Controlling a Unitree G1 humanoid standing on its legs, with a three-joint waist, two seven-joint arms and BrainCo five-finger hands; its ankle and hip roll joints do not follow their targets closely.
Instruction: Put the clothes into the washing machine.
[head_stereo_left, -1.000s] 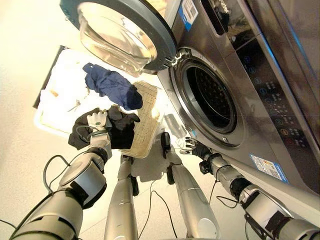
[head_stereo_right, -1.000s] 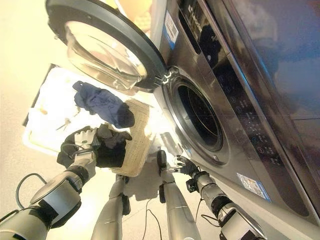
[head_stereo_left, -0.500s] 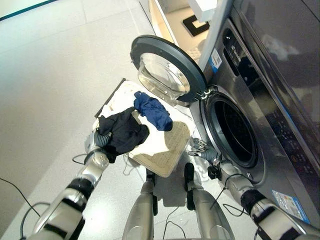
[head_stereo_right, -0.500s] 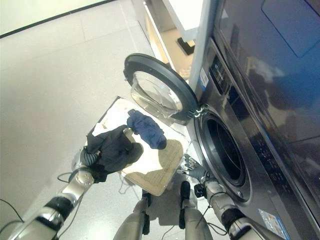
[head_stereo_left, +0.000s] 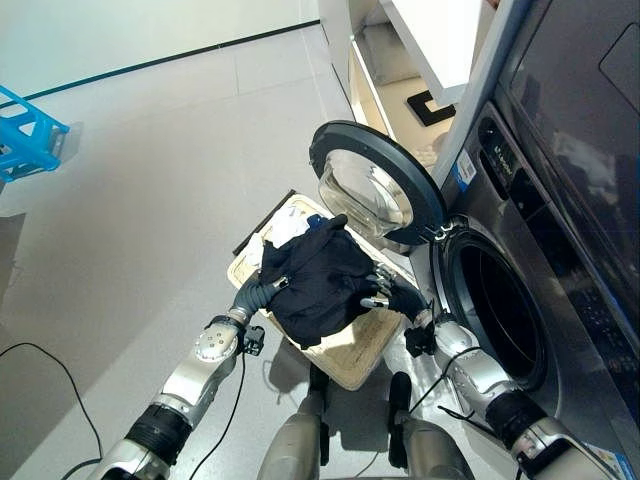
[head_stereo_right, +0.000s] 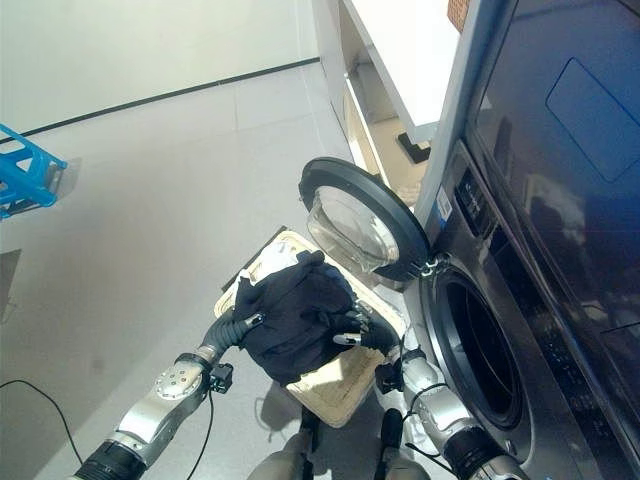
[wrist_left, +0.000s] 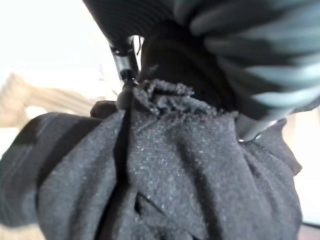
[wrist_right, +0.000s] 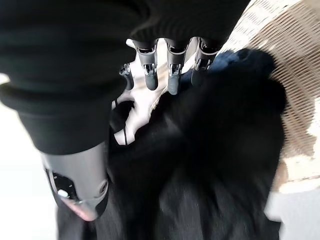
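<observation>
Black garment (head_stereo_left: 318, 283) hung bunched over the wicker laundry basket (head_stereo_left: 352, 357), gripped at nine o'clock by the left hand (head_stereo_left: 252, 293) with fingers curled into the cloth, while the right hand (head_stereo_left: 392, 297) rested open against its three o'clock edge beside the washing machine's (head_stereo_left: 520, 250) open door (head_stereo_left: 376, 190).

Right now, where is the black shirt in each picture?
Left eye view: black garment at the centre, over the basket.
Right eye view: centre, just left of the washer door.
Left wrist view: bunched across the lower frame.
Right wrist view: past the fingers.
Shared landmark: the woven basket.
</observation>
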